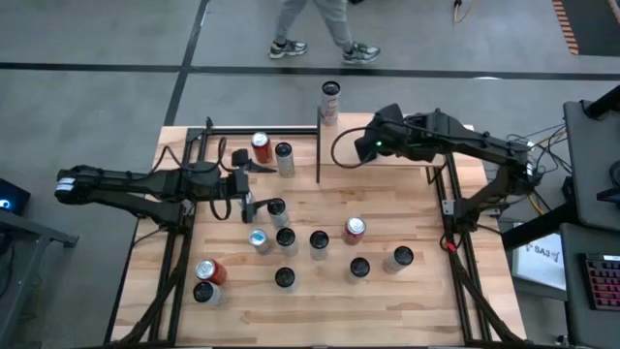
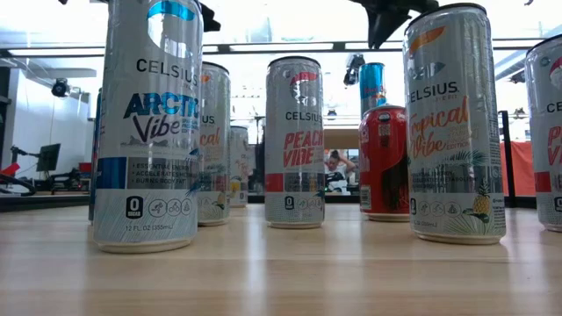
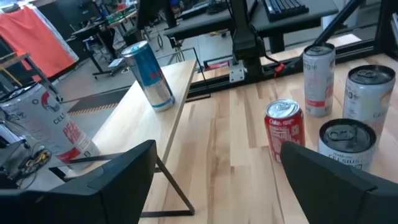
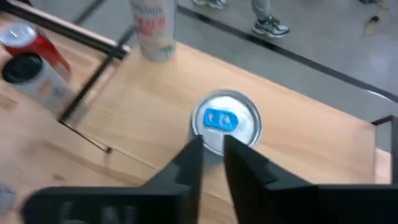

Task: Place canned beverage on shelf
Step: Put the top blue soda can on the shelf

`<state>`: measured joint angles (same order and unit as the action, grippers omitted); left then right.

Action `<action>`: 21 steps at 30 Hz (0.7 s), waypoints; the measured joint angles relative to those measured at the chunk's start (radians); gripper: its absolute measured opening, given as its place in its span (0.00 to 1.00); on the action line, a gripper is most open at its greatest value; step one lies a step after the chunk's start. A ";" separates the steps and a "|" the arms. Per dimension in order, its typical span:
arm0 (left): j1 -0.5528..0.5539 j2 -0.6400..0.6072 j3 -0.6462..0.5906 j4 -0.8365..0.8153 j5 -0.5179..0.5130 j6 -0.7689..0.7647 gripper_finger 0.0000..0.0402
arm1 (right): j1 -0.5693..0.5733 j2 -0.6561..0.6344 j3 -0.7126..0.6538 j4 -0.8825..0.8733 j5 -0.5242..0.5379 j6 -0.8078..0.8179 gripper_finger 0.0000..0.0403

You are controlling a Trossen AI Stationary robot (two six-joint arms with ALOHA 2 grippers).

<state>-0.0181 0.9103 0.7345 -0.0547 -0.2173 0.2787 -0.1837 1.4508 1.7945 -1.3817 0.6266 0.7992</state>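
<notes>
A can with a blue tab (image 4: 224, 121) stands upright on its base on the light-wood shelf (image 4: 298, 143). It also shows as the blue can (image 3: 149, 74) on the shelf board (image 3: 140, 121), and as the blue can (image 2: 371, 83) in the low view. My right gripper (image 4: 212, 146) hangs above this can with its fingers shut and nothing between them. In the high view my right gripper (image 1: 366, 147) hides the can. A Celsius can (image 1: 330, 102) stands farther along the shelf. My left gripper (image 1: 254, 189) waits open over the table's left middle, holding nothing.
Several cans stand on the tabletop, among them a red can (image 1: 354, 230) and a silver can (image 1: 284, 157). A red can (image 1: 262, 145) sits inside a thin black frame (image 1: 319, 145). A person's legs (image 1: 320, 29) show beyond the far edge.
</notes>
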 joint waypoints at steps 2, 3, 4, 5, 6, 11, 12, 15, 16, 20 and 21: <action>0.000 -0.008 0.000 0.000 0.000 -0.001 0.81 | 0.000 0.020 0.007 -0.018 0.001 -0.001 0.04; 0.000 -0.012 0.000 -0.005 0.000 -0.003 0.81 | 0.000 0.028 0.008 -0.019 0.000 -0.003 0.04; 0.000 -0.016 0.000 -0.015 -0.002 -0.004 0.81 | 0.000 0.035 0.011 -0.019 0.000 -0.002 0.04; 0.000 -0.020 -0.001 -0.023 -0.005 -0.005 0.81 | 0.000 0.041 0.013 -0.018 0.001 0.001 0.03; 0.000 -0.024 -0.003 -0.027 -0.007 -0.006 0.81 | 0.000 0.045 0.013 -0.018 0.002 0.002 0.03; 0.000 -0.047 -0.005 -0.069 -0.009 -0.006 0.81 | -0.020 0.066 0.009 -0.019 0.052 0.001 0.03; 0.000 -0.051 -0.005 -0.075 -0.009 -0.006 0.81 | -0.027 0.067 0.009 -0.019 0.053 0.001 0.03; 0.000 -0.062 -0.006 -0.079 -0.009 -0.007 0.81 | -0.047 0.071 0.009 -0.018 0.055 -0.003 0.03; 0.000 -0.064 -0.006 -0.079 -0.009 -0.007 0.81 | -0.053 0.071 0.007 -0.014 0.055 -0.007 0.03; 0.000 -0.070 -0.010 -0.100 -0.010 -0.007 0.81 | -0.076 0.078 -0.006 -0.012 0.055 -0.011 0.03; 0.000 -0.070 -0.011 -0.106 -0.010 -0.007 0.81 | -0.079 0.078 -0.009 -0.010 0.055 -0.012 0.03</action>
<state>-0.0181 0.8402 0.7240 -0.1603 -0.2268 0.2721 -0.2626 1.5291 1.7857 -1.3920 0.6817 0.7870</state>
